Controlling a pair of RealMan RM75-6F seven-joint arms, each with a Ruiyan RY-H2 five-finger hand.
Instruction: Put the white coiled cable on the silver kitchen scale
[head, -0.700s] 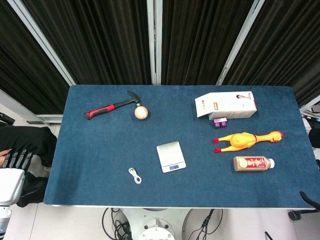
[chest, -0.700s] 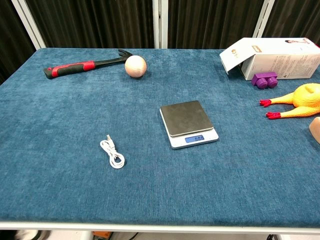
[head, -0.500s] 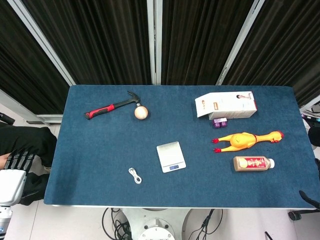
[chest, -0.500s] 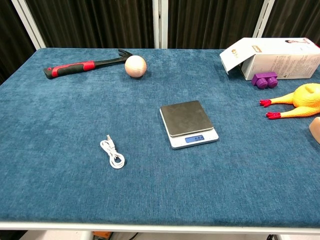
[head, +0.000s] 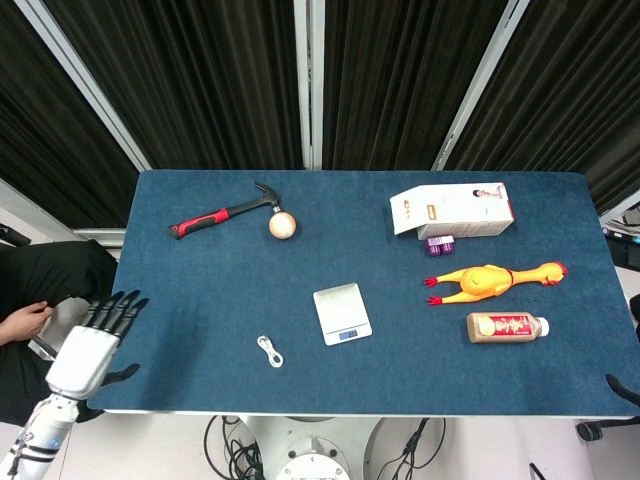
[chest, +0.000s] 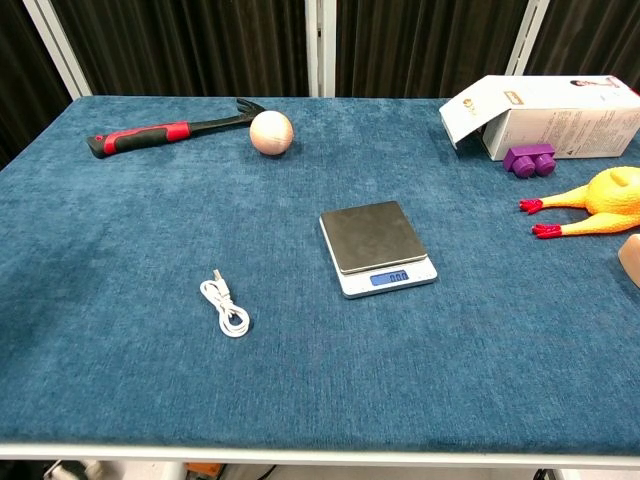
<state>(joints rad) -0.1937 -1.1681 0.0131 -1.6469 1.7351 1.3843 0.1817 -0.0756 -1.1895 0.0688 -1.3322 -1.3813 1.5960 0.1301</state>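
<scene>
The white coiled cable (head: 270, 351) (chest: 225, 306) lies flat on the blue table, left of and a little nearer than the silver kitchen scale (head: 342, 313) (chest: 376, 246). The scale's platform is bare and its display is lit. My left hand (head: 98, 335) hovers at the table's left front corner, fingers spread, holding nothing, well left of the cable. Of my right hand only a dark tip (head: 622, 386) shows at the right edge of the head view. The chest view shows neither hand.
A red-handled hammer (head: 225, 213) and a wooden ball (head: 282, 225) lie at the back left. A white box (head: 452, 210), a purple block (head: 440, 244), a yellow rubber chicken (head: 495, 280) and a bottle (head: 507, 326) fill the right side. A person sits off the left edge.
My left hand has moved down and rightward toward the table's left front corner, its fingers now spread. The cable and scale have not moved.
</scene>
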